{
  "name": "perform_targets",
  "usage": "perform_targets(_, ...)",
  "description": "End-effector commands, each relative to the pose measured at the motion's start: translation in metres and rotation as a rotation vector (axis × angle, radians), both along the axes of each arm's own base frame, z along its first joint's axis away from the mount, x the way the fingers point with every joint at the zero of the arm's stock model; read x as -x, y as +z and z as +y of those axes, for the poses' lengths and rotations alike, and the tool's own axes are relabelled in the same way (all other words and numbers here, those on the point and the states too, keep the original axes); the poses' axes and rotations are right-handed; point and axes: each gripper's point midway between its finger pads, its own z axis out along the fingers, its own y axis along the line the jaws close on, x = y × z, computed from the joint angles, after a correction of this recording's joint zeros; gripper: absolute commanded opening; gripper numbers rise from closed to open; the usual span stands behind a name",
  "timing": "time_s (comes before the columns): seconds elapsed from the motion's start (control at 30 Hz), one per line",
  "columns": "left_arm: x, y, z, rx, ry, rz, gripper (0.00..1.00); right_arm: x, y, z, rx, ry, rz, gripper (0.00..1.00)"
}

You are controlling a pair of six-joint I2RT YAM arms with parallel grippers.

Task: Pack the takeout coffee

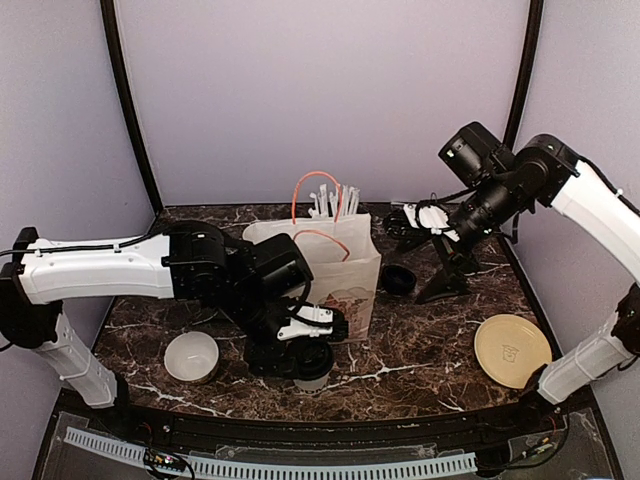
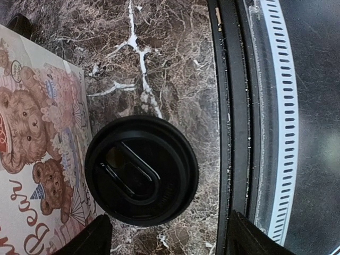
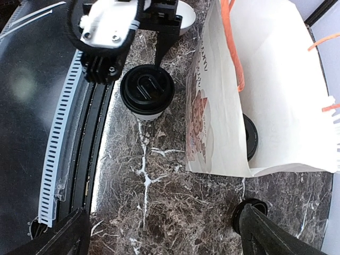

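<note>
**A:** Where does the coffee cup [image 2: 141, 170] sit relative to the left gripper [image 2: 169, 215]?

**B:** Directly beneath it, upright on the tabletop [image 2: 159, 64]. Its black lid lies below the two fingers, which are spread wide and touch nothing.

**A:** So how should it take hold?

**B:** I'd lower it straight down until the fingers pass the lid's rim, then close on the paper wall below. Pinching the lid itself would likely pop it off. The squeeze should be gentle, because a paper wall gives.

**A:** Is anything in the way?

**B:** The paper bag [image 2: 37, 149] stands just beside the cup on one finger's side, so that finger has little room. It should slide in without snagging the bag's face. The cup should then go up upright, high enough to clear the bag's mouth and its orange handles [image 3: 236, 64].

**A:** And the right gripper [image 3: 164, 223]?

**B:** It hangs above the tabletop, wide and empty. It could steady the bag.
</note>
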Motion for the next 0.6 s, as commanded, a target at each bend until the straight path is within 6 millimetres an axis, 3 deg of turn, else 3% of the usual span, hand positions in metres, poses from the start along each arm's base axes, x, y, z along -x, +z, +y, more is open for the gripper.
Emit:
perform_targets(0.0, -0.015, -0.005, -0.004, -0.031, -0.007, -0.087, 0.81, 0.006, 0.002, -0.011, -0.021, -0.015, 0.045, 0.98)
perform_targets(0.57, -0.043, -0.021, -0.025, -0.035, 0.082, -0.133, 0.86, 0.0, -0.019, -0.02, -0.013, -0.063, 0.081, 0.99)
